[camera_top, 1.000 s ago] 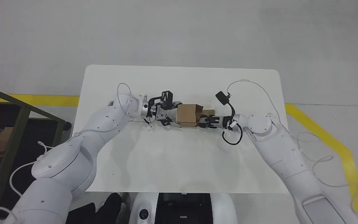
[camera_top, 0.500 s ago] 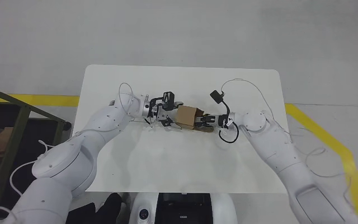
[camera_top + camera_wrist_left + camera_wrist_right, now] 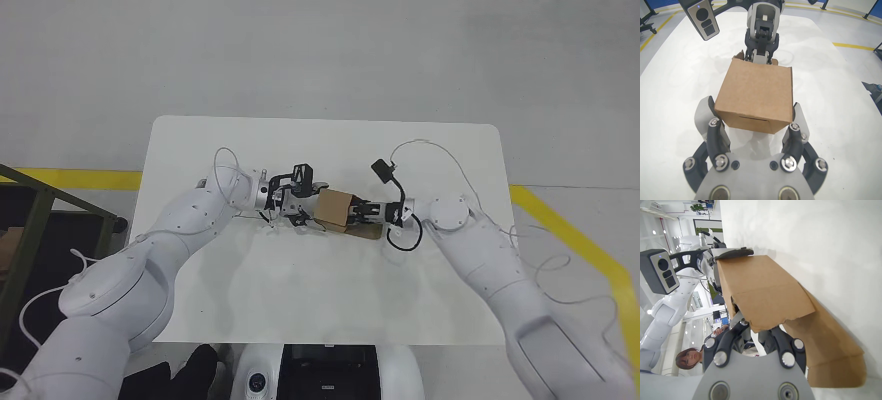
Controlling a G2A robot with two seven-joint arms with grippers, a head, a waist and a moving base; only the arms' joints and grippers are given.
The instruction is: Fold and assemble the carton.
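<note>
1 carton, worktop centre. Left gripper clamps its closed end. Right gripper, grip unclear, has advanced against the end flap; folding under way.

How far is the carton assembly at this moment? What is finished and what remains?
Done: the carton is opened into a box shape, and its end near the left end effector looks closed. In hand: the left end effector grips that end while the right end effector is at the open end. Left: the flaps there stand unfolded and need closing.
</note>
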